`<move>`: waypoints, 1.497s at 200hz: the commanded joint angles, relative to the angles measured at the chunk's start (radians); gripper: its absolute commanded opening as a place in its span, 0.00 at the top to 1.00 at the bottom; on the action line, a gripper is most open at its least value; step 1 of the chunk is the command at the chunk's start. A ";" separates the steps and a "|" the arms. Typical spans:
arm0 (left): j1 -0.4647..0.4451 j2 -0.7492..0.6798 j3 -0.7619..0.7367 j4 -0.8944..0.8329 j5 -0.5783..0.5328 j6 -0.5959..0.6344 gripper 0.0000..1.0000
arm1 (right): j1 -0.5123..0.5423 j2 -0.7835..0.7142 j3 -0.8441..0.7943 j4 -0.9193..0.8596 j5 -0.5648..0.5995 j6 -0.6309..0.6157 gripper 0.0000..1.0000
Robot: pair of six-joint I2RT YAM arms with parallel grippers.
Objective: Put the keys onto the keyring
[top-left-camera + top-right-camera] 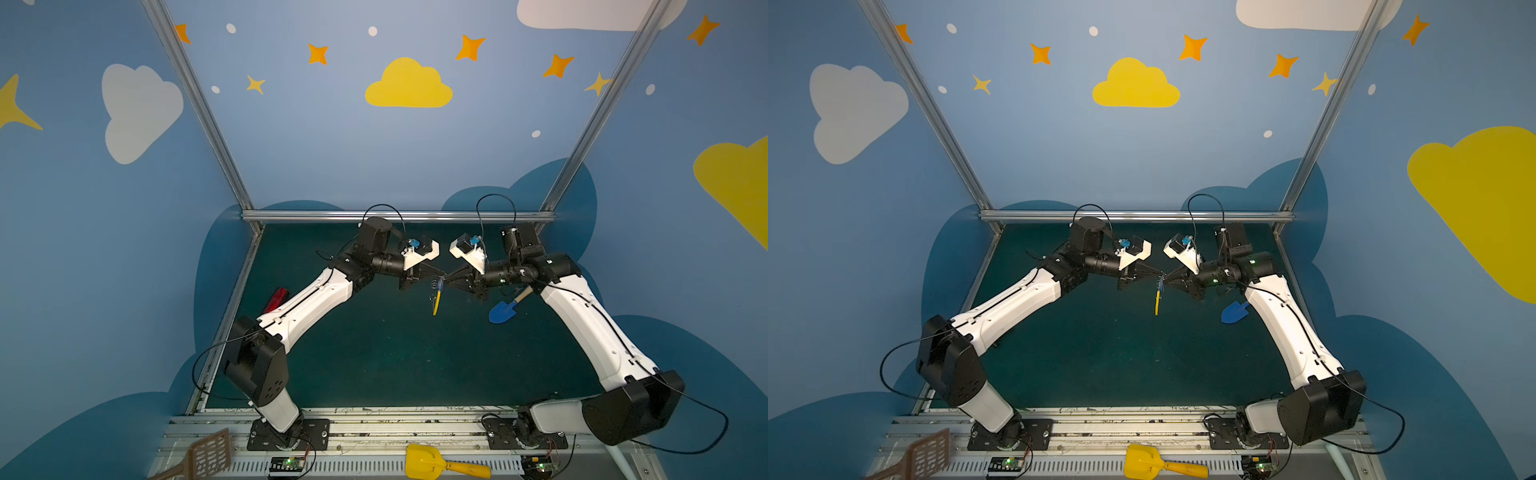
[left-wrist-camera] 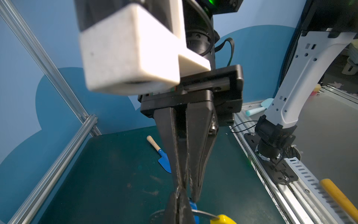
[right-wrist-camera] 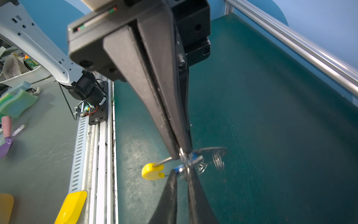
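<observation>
Evidently mid-threading: left gripper [image 3: 181, 152] clamps the keyring [image 1: 435, 302], hanging toward 6 o'clock above mat [image 1: 374, 353] centre; right gripper [image 3: 182, 171] pinches the keys [image 3: 196, 159] at its rim. Next likely needs fine alignment, then a gentle push

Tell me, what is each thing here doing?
left gripper, shut on the keyring
right gripper, shut on the keys
keyring, held in the air
keys, held at the keyring, threading not clear
blue shovel, lying flat on the mat
yellow scoop, lying on the front rail
</observation>
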 commanded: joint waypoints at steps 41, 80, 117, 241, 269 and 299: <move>0.005 -0.043 -0.034 0.144 0.026 -0.086 0.96 | -0.008 -0.011 -0.032 0.041 -0.061 0.022 0.97; 0.005 -0.043 -0.047 0.196 0.016 -0.118 0.96 | -0.011 -0.019 -0.049 0.042 -0.058 0.021 0.98; 0.006 -0.041 -0.048 0.196 0.019 -0.120 0.96 | -0.028 -0.079 -0.085 0.115 0.010 0.056 0.74; 0.003 -0.036 -0.045 0.197 0.052 -0.119 0.96 | -0.033 -0.110 -0.111 0.305 -0.091 0.121 0.74; 0.001 -0.037 -0.045 0.196 0.052 -0.117 0.96 | -0.030 -0.096 -0.101 0.301 -0.105 0.118 0.81; 0.001 -0.034 -0.044 0.197 0.052 -0.116 0.96 | -0.028 -0.088 -0.095 0.281 -0.116 0.106 0.87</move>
